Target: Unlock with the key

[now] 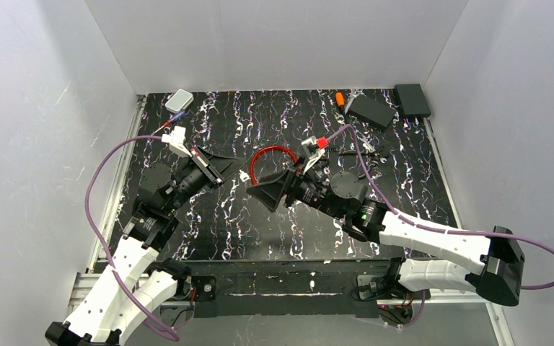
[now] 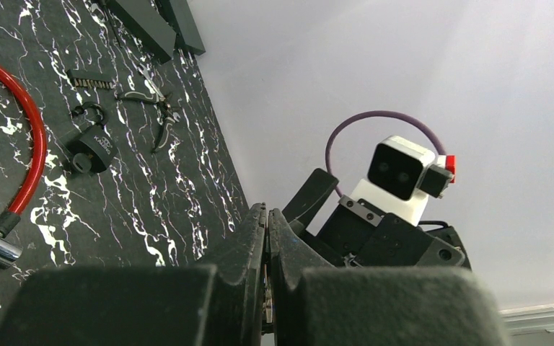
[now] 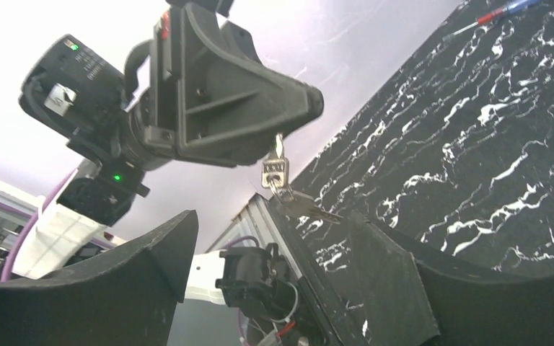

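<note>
On the black, white-veined surface (image 1: 260,115), the two arms meet near the middle, their tips facing each other just beside the red cable lock (image 2: 36,137). The lock's loop lies flat, its metal end toward the near side. At the far right corner sit two flat black boxes (image 1: 371,109), side by side, and at the far left a small white box (image 1: 179,99) rests near a red-and-blue screwdriver (image 3: 501,11).

The left end effector (image 2: 267,216) is raised off the surface and closed tight, its two fingers pressed together. The right wrist view shows that it pinches the key (image 3: 274,171) at its tip. The key hangs down from the fingertips, clear of the surface, and a second key (image 3: 310,209) dangles from it, tilted sideways.

The right end effector (image 3: 274,220) is spread wide, one finger on each side of the hanging keys and touching neither. It holds nothing, and its opening faces the left arm's tip.

A small black padlock (image 2: 90,148) lies on the surface just to the right of the cable lock, shackle toward the far side. Near it lie a pair of pliers (image 2: 155,97) and a short dark comb-like strip (image 2: 90,81).
</note>
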{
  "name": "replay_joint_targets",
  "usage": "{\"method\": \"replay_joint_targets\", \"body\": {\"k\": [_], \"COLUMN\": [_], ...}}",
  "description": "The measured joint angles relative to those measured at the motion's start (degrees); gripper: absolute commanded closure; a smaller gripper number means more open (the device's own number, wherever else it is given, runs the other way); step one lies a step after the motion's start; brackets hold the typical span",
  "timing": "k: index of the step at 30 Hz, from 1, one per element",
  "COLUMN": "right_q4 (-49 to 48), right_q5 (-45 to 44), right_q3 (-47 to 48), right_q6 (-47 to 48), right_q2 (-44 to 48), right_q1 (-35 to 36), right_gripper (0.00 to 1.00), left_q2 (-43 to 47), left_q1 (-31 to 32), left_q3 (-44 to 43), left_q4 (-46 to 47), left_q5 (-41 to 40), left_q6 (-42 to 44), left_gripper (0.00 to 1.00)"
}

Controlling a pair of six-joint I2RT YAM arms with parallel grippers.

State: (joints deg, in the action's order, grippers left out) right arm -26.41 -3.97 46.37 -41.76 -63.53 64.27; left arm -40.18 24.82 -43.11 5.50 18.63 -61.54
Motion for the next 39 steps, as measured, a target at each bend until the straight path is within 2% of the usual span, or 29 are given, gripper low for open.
{"method": "replay_joint_targets", "body": {"k": [6, 14, 27, 39], "right_q4": [-2.7, -3.6, -3.6, -3.6], "right_q5": [0.7, 1.2, 1.8, 1.9], "right_q3": [2.2, 5.0, 5.4, 5.4], "right_q6": [-0.9, -1.6, -2.4, -3.2], "right_q2": [-1.9, -5.2, -7.4, -7.5], "right_q1": [-0.7, -0.9, -1.3, -1.7], "right_gripper": [0.26, 0.43, 0.53, 0.73], "left_q2": [0.0, 0.0, 0.0, 0.0], "left_q1": [0.0, 0.0, 0.0, 0.0], "left_q3": [0.0, 0.1, 0.3, 0.4], "left_q4": [0.0, 0.1, 0.5, 0.6], "left_q5": [-0.1, -0.2, -0.7, -1.1], "left_q6": [0.0, -0.3, -0.9, -1.4], "left_gripper": [1.0, 1.0, 1.0, 1.0]}}
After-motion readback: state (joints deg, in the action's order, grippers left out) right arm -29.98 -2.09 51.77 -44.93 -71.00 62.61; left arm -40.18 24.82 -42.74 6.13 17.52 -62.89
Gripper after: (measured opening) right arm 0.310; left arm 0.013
